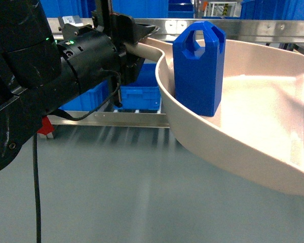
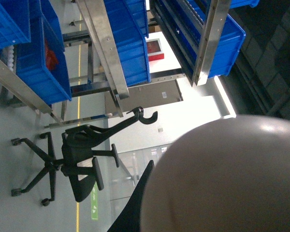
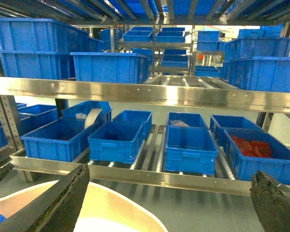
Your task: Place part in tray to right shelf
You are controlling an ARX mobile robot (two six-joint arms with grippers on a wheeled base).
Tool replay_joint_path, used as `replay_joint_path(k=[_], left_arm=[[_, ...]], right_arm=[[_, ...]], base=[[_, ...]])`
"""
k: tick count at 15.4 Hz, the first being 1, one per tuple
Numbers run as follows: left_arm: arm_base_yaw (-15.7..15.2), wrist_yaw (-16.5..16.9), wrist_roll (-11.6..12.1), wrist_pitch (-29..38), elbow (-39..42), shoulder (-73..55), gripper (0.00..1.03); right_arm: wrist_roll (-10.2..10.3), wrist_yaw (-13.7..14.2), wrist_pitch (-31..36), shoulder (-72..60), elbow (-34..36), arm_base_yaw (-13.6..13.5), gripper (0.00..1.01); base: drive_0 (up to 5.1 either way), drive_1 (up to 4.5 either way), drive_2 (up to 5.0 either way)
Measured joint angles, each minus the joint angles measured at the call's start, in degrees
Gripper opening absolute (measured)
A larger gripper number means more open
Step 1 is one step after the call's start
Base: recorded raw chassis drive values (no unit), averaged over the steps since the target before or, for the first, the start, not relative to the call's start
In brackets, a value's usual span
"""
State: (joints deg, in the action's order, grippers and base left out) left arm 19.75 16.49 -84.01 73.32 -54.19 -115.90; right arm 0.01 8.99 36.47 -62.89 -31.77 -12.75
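the part (image 1: 199,68) is already in the tray (image 1: 253,109), so that bit of the job looks done. what is left, i think, is to carry the tray over and set it on the right shelf (image 3: 135,93), which is in front of the robot and not yet reached. the tray is up in the air above the grey floor (image 1: 111,192), not resting on anything. the left gripper (image 1: 122,43) seems to hold the tray by its long handle, but its fingers are hidden behind the black arm, so i cannot tell for sure if they are closed on it. in the right wrist view the right gripper (image 3: 171,200) has its two dark fingers far apart with nothing between them, and the pale tray shows low down by the left finger. the part is a small bright blue block. it stands up straight near the curved rim of the tray, on the side close to the handle. it has slanted top corners and an angular hole that is closed at the top. the shelf is shiny steel and has many blue crates (image 3: 191,147) on it.
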Motion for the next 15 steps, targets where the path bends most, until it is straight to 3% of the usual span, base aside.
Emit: replay_joint_path(k=[15], left_arm=[[0.02, 0.02, 0.00, 0.00, 0.00, 0.00, 0.12]], right_arm=[[0.00, 0.00, -0.04, 0.02, 0.00, 0.00, 0.98]], base=[[0.0, 0.00, 0.0]])
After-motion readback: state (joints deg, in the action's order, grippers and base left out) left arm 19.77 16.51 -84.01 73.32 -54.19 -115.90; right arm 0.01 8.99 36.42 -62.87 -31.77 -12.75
